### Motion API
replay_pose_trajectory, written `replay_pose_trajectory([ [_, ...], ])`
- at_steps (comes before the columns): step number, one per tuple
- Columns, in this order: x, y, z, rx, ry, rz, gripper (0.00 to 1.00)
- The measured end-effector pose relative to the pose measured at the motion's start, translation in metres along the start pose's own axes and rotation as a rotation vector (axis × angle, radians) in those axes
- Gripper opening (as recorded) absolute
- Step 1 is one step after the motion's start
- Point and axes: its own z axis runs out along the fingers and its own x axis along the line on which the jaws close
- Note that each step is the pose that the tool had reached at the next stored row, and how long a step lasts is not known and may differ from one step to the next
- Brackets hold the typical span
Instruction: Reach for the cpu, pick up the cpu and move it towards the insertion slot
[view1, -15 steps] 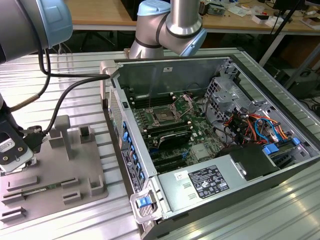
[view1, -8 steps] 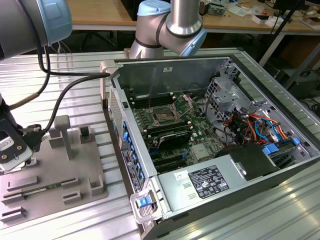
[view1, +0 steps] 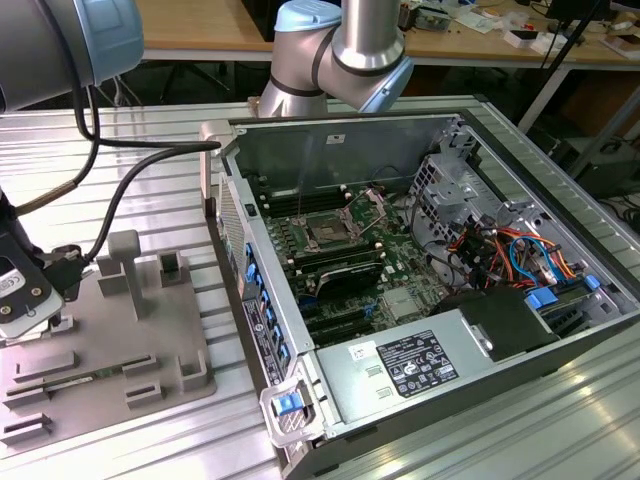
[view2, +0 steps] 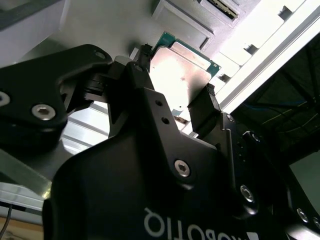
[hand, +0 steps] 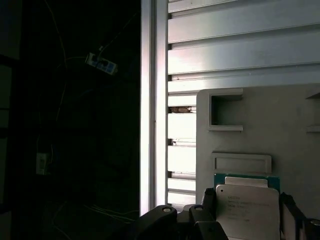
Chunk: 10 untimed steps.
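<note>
Silvery metal with a thin green rim, the cpu (view2: 185, 65) sits between the black fingers (view2: 202, 107) of the gripper (view2: 175, 80). They are clenched against two of its opposite edges, as both wrist views show. It is over the grey fixture tray (view1: 120, 350) on the slatted aluminium bench (view1: 150, 180), at the exterior view's left. That is well apart from the insertion slot (view1: 325, 232), which lies inside the open computer case (view1: 330, 140).

The hold looks like the main risk. The fingers bear on thin edges only, so a slight skew or a quick swing could let the chip pivot or slip out and drop onto the tray. It has already left the tray.

The near case wall stands between tray and socket, and a low path could clip it. The black cable (view1: 130, 200) trailing from the arm could drag or snag on the way across. A tilted chip reaching the socket could damage its contacts.
</note>
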Motion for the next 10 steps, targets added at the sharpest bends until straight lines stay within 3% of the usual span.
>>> replay_pose_trajectory([
  [10, 0.0001, 0.0001, -0.0036, 0.0000, 0.0000, 0.000, 0.55],
])
